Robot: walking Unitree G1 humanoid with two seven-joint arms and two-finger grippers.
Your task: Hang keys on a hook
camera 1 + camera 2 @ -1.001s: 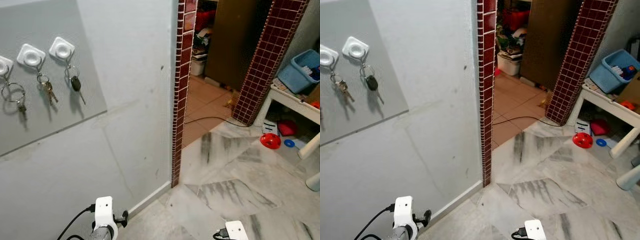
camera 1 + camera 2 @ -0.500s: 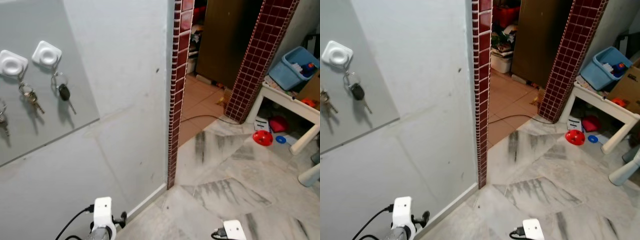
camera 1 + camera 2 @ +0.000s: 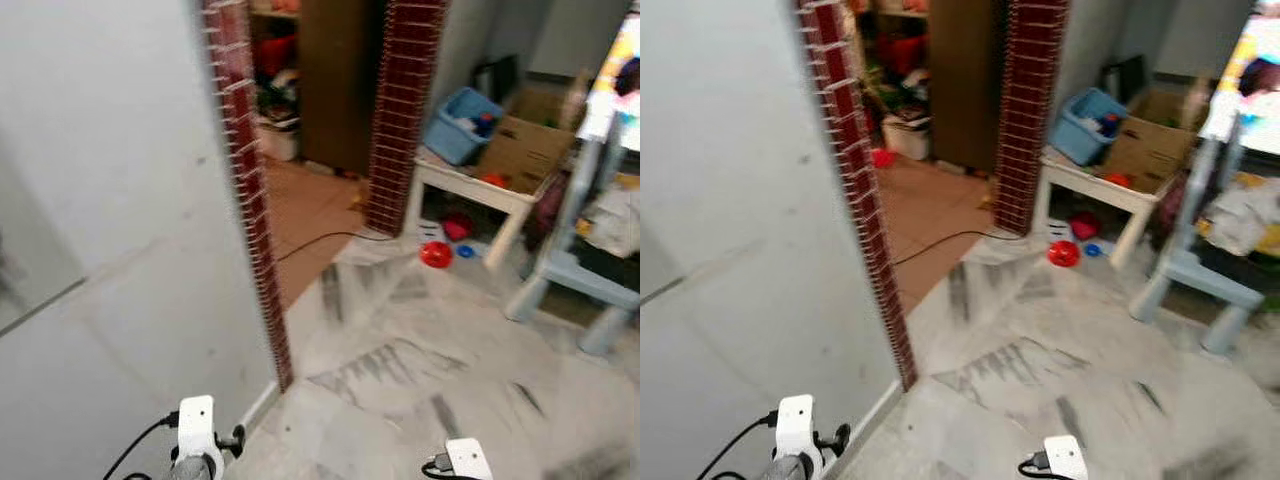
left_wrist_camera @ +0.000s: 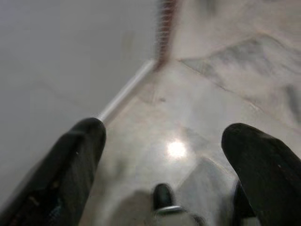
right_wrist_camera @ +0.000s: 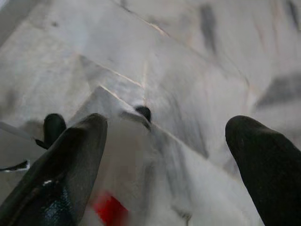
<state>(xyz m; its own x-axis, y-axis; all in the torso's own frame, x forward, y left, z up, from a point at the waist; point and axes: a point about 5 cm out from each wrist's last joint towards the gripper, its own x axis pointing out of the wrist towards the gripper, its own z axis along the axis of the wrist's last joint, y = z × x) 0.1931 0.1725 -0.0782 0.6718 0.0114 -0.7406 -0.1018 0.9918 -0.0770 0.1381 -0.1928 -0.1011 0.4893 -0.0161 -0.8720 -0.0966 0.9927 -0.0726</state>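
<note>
We see a glossy, smooth marble floor with grey veins, a matt painted wall, glazed dark red tiles on the pillar, a brown cardboard box and a blue plastic basket.

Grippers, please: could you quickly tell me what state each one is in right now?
Left gripper: open, holding nothing, hanging above the marble floor by the wall.
Right gripper: open, holding nothing, above the same floor.
</note>
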